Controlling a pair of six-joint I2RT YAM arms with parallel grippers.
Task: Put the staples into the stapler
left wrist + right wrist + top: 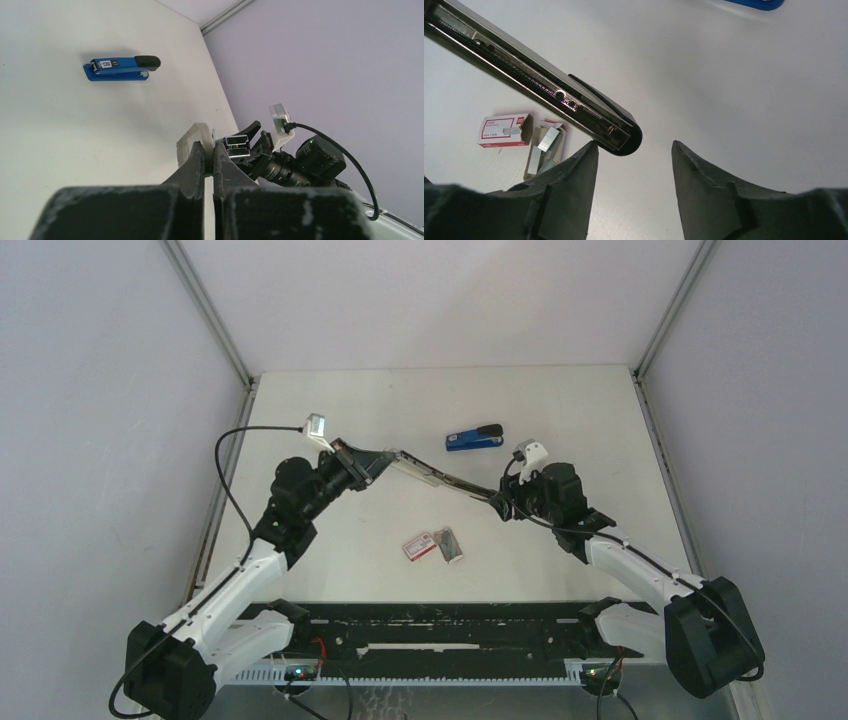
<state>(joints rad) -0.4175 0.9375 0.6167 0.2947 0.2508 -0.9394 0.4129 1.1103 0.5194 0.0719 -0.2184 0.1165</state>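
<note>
The red-and-white staple box (418, 545) and grey tray (450, 545) of silver strips (548, 140) are lying side by side near-centre on the counter (600, 440); the opened stapler (440, 478) is hanging tilted above.

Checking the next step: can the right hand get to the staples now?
Probably yes. The right hand is open and holds nothing; the staples lie uncovered on the table nearby, clear of the opened stapler.

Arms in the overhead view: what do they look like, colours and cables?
The left arm and right arm have white link shells, black joint housings and black bases. A thin black cable loops to each white wrist camera. The fingers are matte dark grey and tapered.
</note>
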